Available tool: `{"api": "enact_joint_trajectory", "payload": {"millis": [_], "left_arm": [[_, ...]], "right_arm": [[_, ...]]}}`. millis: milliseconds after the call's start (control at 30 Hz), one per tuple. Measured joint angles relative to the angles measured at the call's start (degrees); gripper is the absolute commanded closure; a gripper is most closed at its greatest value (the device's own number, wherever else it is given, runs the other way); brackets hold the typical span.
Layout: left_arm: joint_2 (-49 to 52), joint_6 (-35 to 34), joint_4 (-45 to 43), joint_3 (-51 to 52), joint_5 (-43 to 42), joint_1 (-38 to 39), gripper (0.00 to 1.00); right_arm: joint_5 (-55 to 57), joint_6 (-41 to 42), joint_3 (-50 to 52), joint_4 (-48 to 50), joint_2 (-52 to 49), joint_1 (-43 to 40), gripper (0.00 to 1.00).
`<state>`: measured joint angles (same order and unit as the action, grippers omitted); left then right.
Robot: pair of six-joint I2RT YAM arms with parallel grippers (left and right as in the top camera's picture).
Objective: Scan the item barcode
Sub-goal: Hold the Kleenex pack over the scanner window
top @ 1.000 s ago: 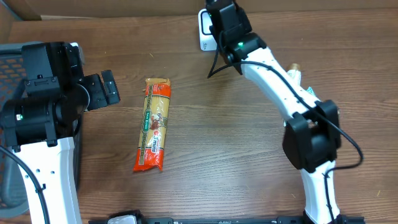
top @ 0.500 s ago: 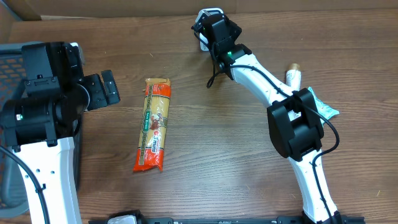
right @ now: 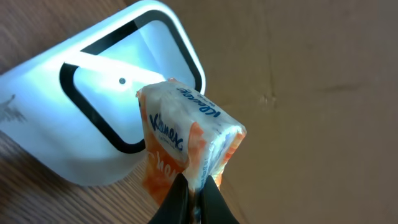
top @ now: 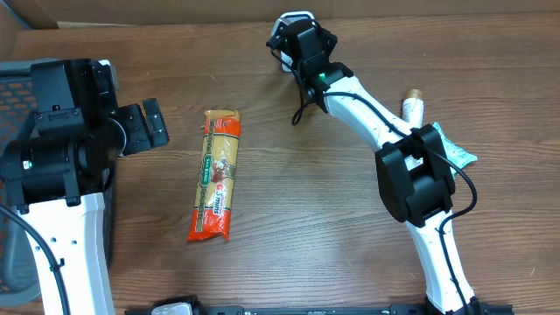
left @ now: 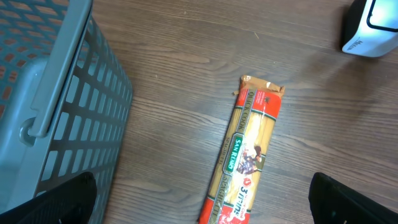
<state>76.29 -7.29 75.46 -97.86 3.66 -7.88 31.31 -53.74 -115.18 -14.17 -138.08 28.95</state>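
Observation:
A Kleenex tissue pack (right: 186,137), white and orange, is pinched by its bottom edge in my right gripper (right: 194,193), which is shut on it. The pack hangs right in front of the white barcode scanner's (right: 93,124) black-framed window. From overhead, the right gripper (top: 284,39) covers the pack at the scanner (top: 295,16) by the table's far edge. My left gripper (top: 149,122) is open, with nothing between its fingers. It hovers over the table at the left (left: 204,200).
A spaghetti pack (top: 217,175) lies lengthwise left of centre, also seen under the left wrist (left: 249,149). A grey mesh basket (left: 56,106) stands at the far left. A small bottle (top: 413,105) and a teal packet (top: 457,150) lie at the right. A cardboard wall (right: 311,93) backs the scanner.
The right arm swung its elbow in and brought its gripper slightly left onto the scanner; over the last half second it has barely moved. The left arm is still.

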Motion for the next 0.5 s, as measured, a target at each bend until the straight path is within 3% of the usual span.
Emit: {"api": "enact_joint_trajectory", "payload": {"millis": [500], "left_arm": [[0.0, 0.0, 0.0, 0.0, 0.0, 0.0, 0.0]], "right_arm": [[-0.5, -12.4, 0.0, 5.7, -0.1, 0.2, 0.96]]}}
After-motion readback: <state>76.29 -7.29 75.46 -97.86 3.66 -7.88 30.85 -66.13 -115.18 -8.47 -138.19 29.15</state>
